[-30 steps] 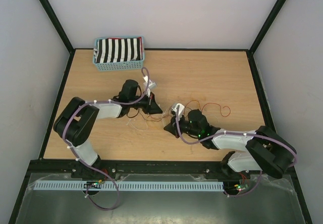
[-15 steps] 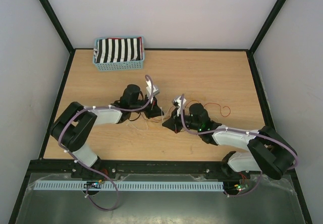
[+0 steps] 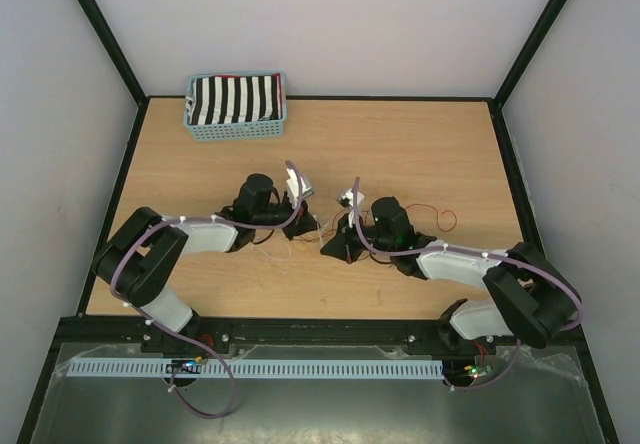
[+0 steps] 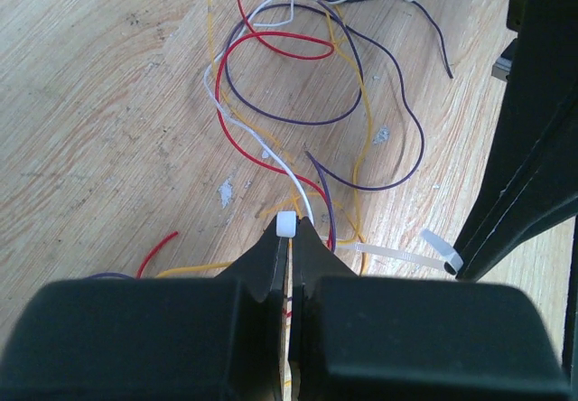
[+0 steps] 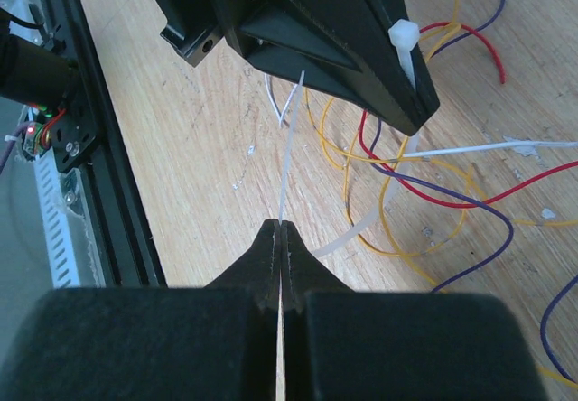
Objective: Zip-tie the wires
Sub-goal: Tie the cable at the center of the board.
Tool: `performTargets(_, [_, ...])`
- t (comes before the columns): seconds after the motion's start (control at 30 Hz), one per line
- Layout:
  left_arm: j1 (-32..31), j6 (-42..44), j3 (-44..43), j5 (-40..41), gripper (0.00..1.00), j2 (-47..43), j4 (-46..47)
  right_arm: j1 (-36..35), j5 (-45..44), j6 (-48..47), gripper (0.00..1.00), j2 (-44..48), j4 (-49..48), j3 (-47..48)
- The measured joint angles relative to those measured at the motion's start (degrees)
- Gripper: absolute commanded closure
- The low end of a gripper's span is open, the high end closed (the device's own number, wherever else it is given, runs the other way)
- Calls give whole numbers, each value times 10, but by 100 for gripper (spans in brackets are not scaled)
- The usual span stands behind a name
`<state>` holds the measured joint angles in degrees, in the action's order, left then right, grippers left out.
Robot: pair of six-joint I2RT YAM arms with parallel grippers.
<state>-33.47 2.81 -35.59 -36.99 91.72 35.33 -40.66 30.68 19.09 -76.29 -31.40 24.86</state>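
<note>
The wires (image 4: 271,44) are thin red, purple, yellow and white strands, looped loosely on the wooden table (image 3: 420,144); they also show in the right wrist view (image 5: 470,198) and between the arms in the top view (image 3: 437,211). My left gripper (image 4: 289,238) is shut on the white head (image 4: 286,225) of a zip tie, low over the wires. The tie's pale strap (image 4: 397,255) runs right toward my right gripper (image 4: 456,270). My right gripper (image 5: 281,229) is shut on the tie's thin tail (image 5: 287,148). The strap curves under some wires (image 5: 348,237). The two grippers (image 3: 305,226) (image 3: 330,247) are close together.
A blue basket (image 3: 236,124) with a black-and-white striped cloth stands at the table's back left. The black frame rail (image 5: 99,175) at the table's near edge lies close to my right gripper. Black corner posts rise at the back.
Both grippers have stayed nearly in place over the wires; the right gripper rose a little. Both stay shut on the zip tie.
</note>
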Motion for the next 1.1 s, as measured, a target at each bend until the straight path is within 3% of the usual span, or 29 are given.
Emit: performTargets(1.1, [-25,73,37,42,100,-29,38,54,116,-19,100,-57,172,96])
